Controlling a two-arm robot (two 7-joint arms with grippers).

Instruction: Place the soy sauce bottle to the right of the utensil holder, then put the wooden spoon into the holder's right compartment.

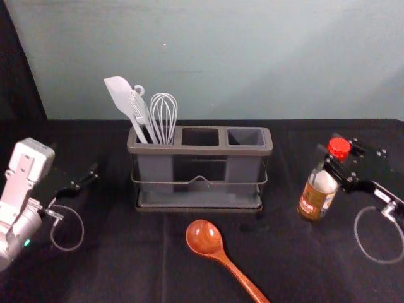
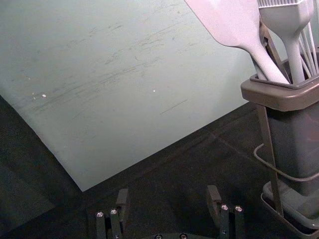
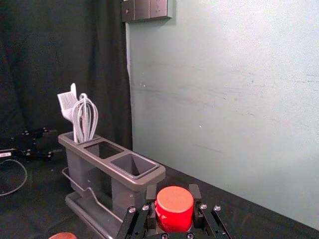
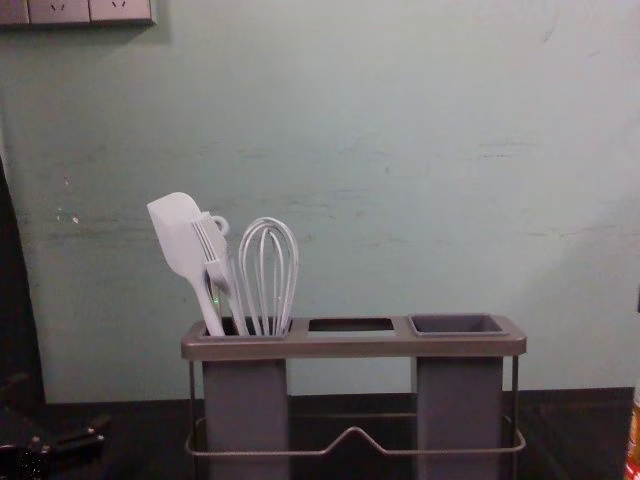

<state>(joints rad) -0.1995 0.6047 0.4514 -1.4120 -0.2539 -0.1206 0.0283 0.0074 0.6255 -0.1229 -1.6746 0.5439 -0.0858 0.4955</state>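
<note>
The right gripper (image 1: 339,165), to the right of the utensil holder (image 1: 214,150), has its 2 fingers drawn in on the soy sauce bottle (image 1: 317,197) around its neck, by the red cap (image 1: 339,148). The left gripper (image 1: 87,177) is parked left of the holder, fingers wide apart and empty. The wooden spoon (image 1: 205,238) lies in front of the holder on the black cloth (image 1: 126,252).

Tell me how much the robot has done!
The soy sauce bottle is already right of the utensil holder, but the right pincer grips it. Left to do: release it, then put the wooden spoon, lying in front, into the empty right compartment.
</note>
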